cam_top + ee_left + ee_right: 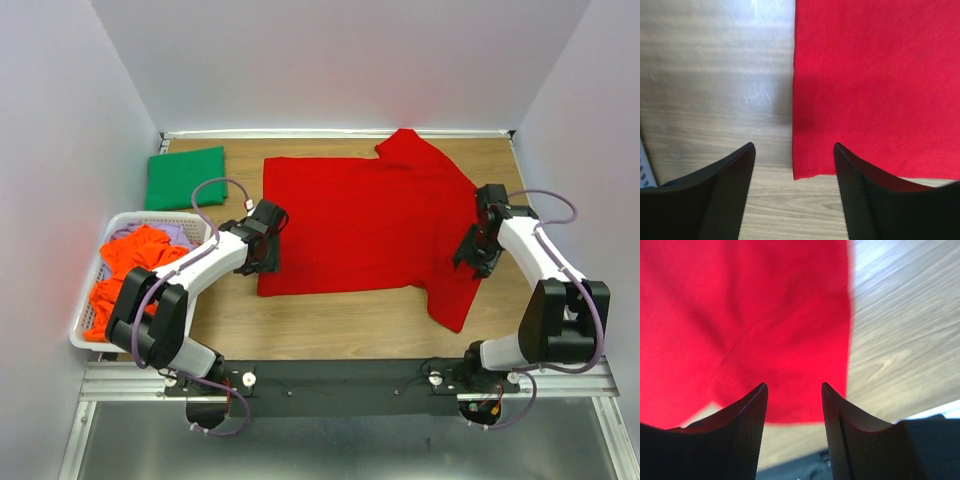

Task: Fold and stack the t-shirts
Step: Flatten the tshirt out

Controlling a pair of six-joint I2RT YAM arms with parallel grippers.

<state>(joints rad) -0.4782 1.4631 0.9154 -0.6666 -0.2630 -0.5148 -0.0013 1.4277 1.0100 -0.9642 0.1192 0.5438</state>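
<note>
A bright red t-shirt (365,225) lies spread flat across the middle of the table, one sleeve hanging toward the front right. My left gripper (265,266) hovers at the shirt's front left corner. In the left wrist view that gripper (794,146) is open, with the red corner (805,167) lying between the fingers, not pinched. My right gripper (470,260) stands over the front right sleeve. The right wrist view shows this gripper (793,385) open above the red sleeve (785,340). A folded dark green t-shirt (186,177) rests at the back left.
A white slatted basket (84,318) stands at the left edge, holding crumpled orange t-shirts (130,262) and a pale lavender one (180,233). Walls close the table in on three sides. A black rail (340,378) runs along the near edge.
</note>
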